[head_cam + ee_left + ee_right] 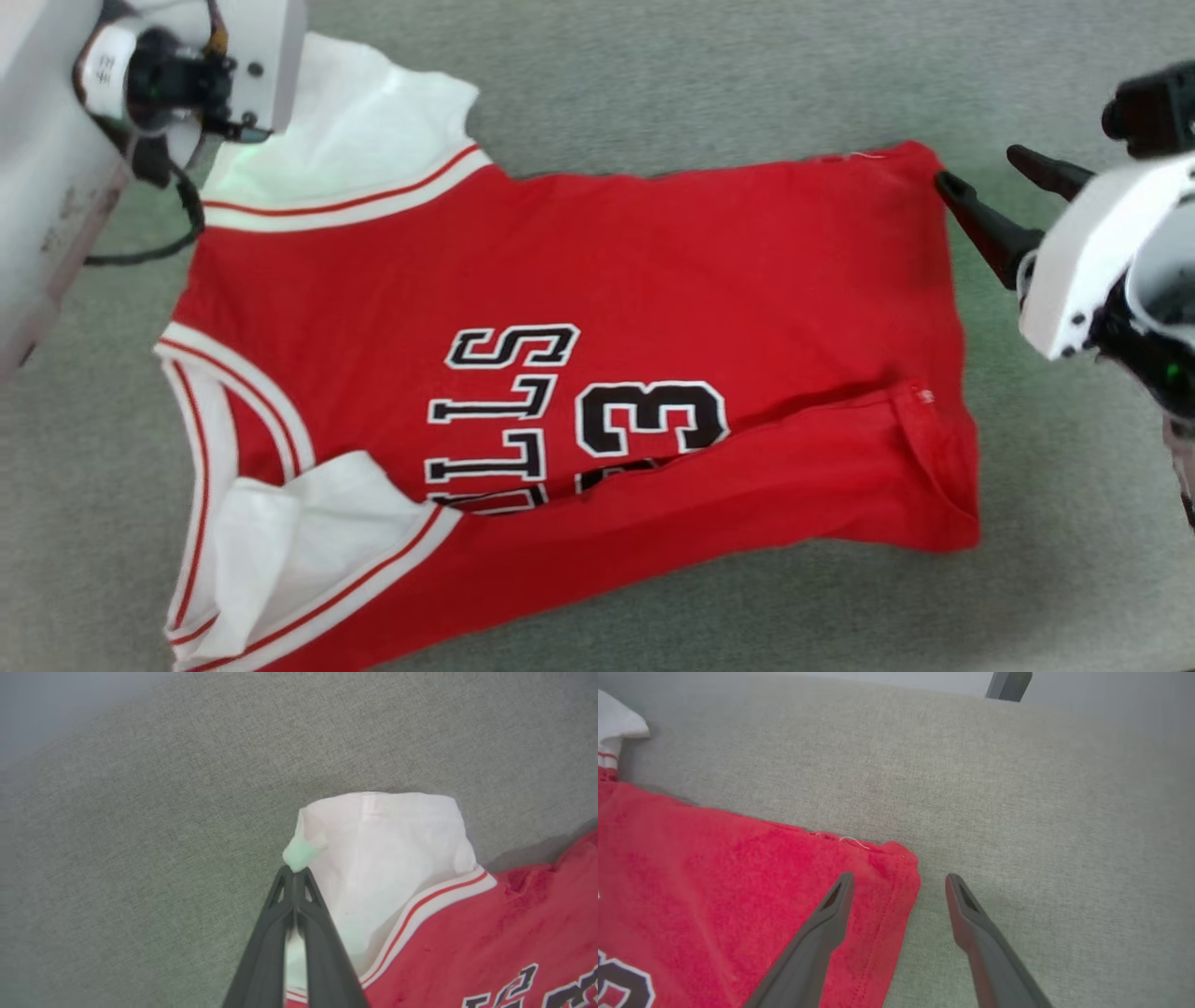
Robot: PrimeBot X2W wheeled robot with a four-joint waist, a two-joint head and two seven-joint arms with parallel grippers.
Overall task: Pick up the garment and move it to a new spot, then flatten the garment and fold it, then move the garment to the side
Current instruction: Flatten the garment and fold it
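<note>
Now the red jersey T-shirt with white sleeves (653, 261) lies spread on the grey fabric worktop (653, 84), the left tool (294, 873) clamped on a sleeve corner, the right tool (900, 877) apart astride its hem corner.

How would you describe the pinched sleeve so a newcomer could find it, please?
On the grey surface lies a red jersey. Its pinched sleeve is the white one at the far-left corner, spread flat; the other sleeve lies folded onto the red body.
</note>
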